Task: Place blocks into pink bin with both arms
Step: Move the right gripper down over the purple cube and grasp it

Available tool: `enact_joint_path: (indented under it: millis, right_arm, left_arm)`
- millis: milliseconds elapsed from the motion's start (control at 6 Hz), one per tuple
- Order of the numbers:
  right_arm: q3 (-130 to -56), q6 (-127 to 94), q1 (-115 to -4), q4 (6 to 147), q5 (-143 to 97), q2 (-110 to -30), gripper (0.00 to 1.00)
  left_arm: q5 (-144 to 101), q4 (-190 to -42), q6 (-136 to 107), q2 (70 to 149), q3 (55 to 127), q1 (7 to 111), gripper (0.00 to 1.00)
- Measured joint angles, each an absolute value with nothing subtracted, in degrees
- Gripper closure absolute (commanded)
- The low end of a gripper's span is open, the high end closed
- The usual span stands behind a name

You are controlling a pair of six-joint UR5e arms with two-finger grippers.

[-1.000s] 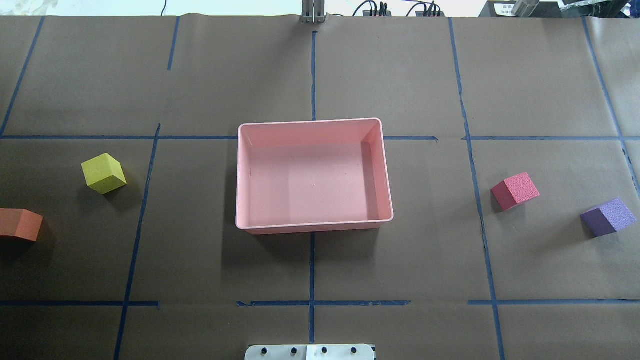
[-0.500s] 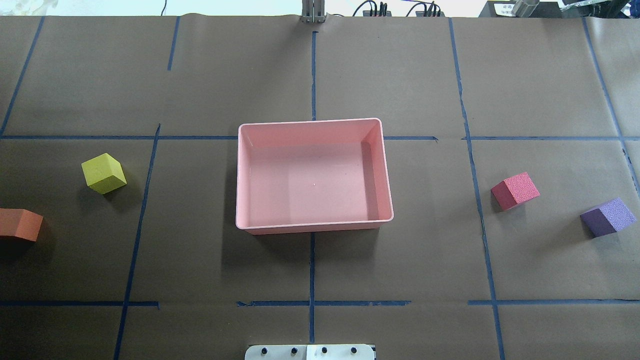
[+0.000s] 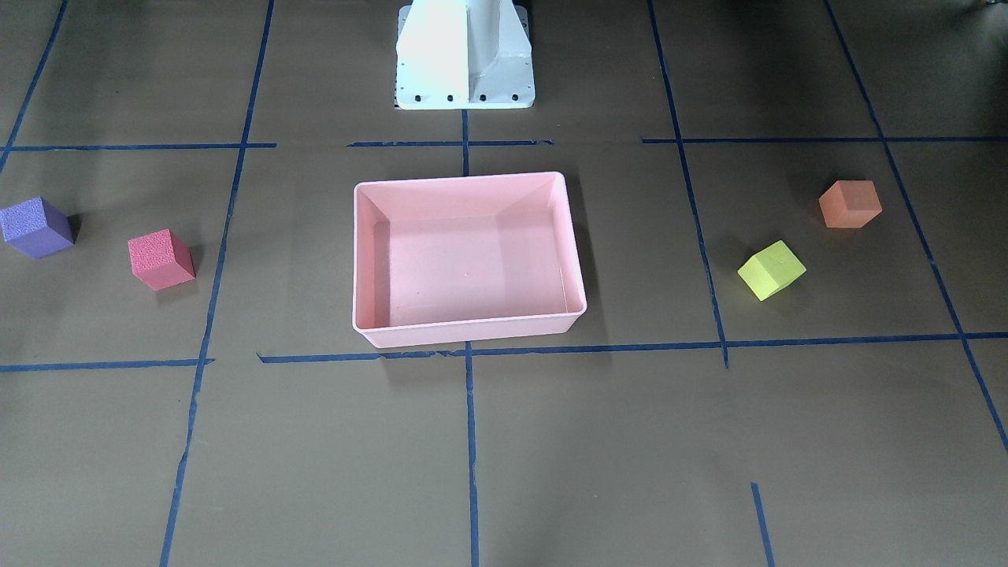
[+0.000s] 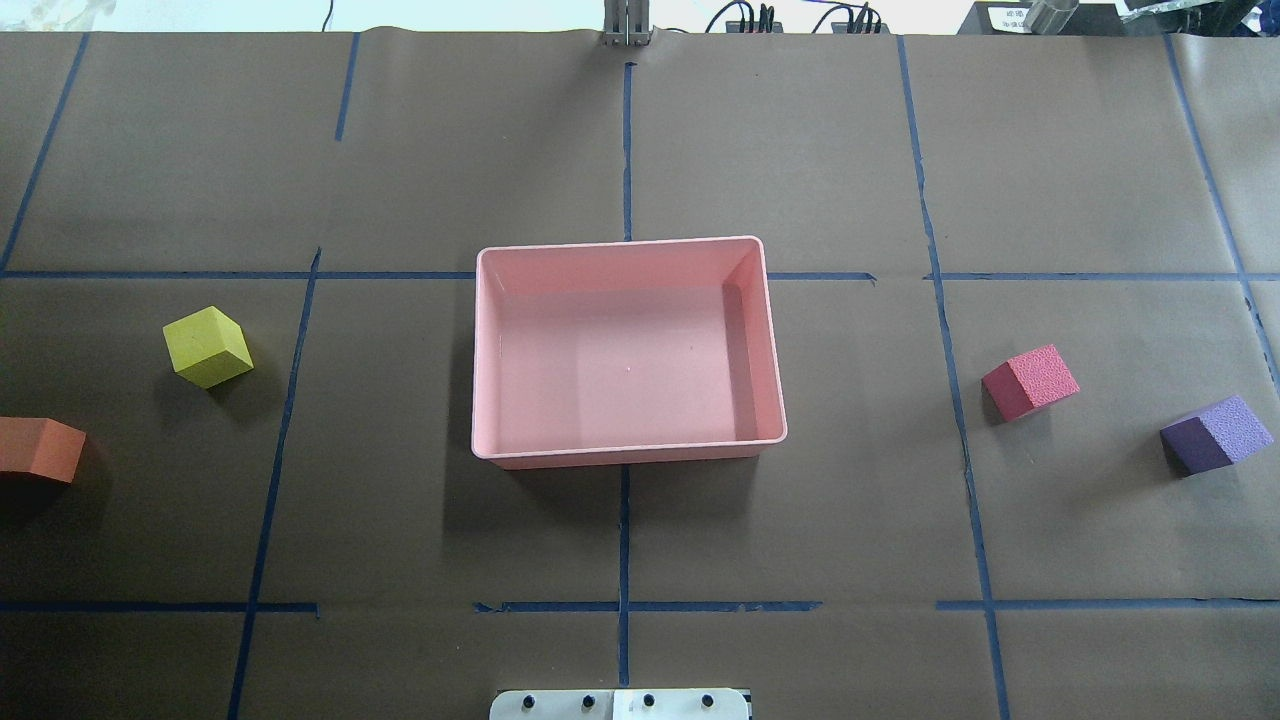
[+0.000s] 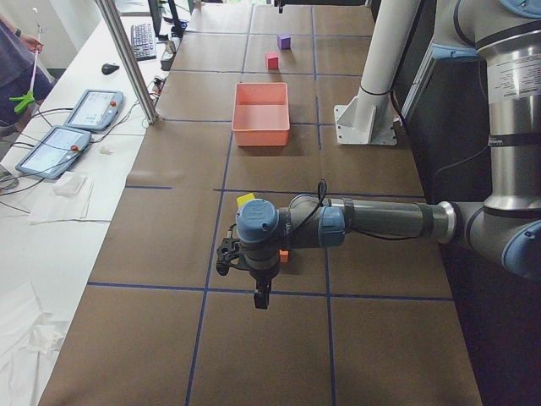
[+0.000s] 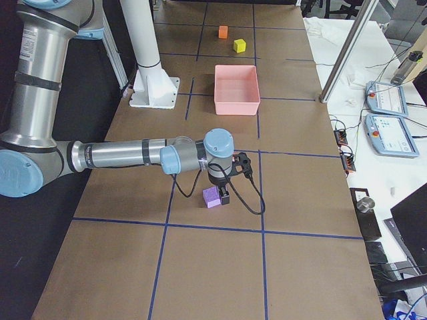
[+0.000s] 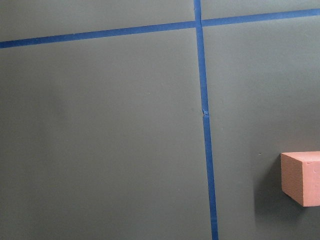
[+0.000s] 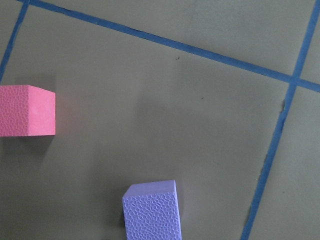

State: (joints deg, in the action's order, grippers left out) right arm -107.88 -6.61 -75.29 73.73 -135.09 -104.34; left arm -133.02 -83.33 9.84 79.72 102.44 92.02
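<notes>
The pink bin (image 4: 628,455) sits empty mid-table. The yellow block (image 4: 208,346) and orange block (image 4: 40,450) lie to its left. The red-pink block (image 4: 1030,382) and purple block (image 4: 1215,433) lie to its right. My left gripper (image 5: 260,296) shows only in the exterior left view, hanging well above the table beside the orange block (image 5: 284,255). My right gripper (image 6: 223,197) shows at the top edge of that view and in the exterior right view, well above the table next to the purple block (image 6: 211,197). I cannot tell whether either is open or shut. The left wrist view shows the orange block (image 7: 301,177); the right wrist view shows the purple block (image 8: 151,210) and red-pink block (image 8: 26,110).
The white pedestal base (image 3: 465,55) stands on my side of the bin. Blue tape lines cross the brown table cover. A metal post (image 5: 127,59) and tablets (image 5: 72,127) stand on the operators' side.
</notes>
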Motion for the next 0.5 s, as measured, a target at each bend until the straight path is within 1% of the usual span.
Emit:
enact_joint_path:
  millis: [167,500]
  right_arm:
    - [-106.88,-12.35,-71.24,67.64,-133.20,-105.13,0.00]
    - [-102.10,-20.36,-65.45,55.35,-130.47,-106.35,0.00]
  left_arm:
    - [-133.02,-83.32,9.82,79.72,102.50,92.02,0.00]
    - [-133.06,-83.38,9.76,79.71,102.50,92.02,0.00]
